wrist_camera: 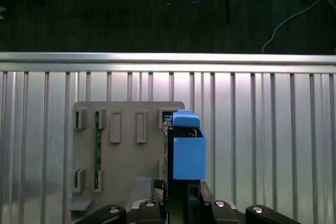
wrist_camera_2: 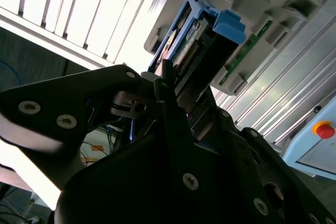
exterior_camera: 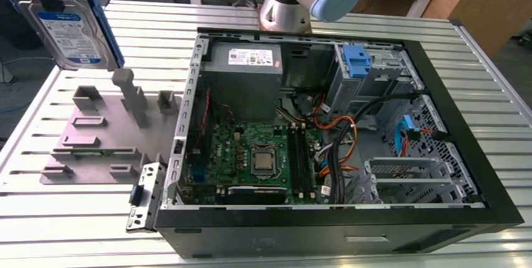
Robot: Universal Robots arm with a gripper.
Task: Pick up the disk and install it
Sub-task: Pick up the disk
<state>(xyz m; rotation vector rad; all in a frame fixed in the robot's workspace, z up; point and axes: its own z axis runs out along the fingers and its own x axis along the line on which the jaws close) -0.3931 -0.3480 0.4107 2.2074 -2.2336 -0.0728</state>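
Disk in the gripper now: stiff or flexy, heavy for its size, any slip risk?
Likely stiff: the disk is a flat metal slab and hangs from the gripper with no visible sag. Probably heavy for its size, being metal-cased. Its smooth faces and blue plastic rail could slip under a light grip.
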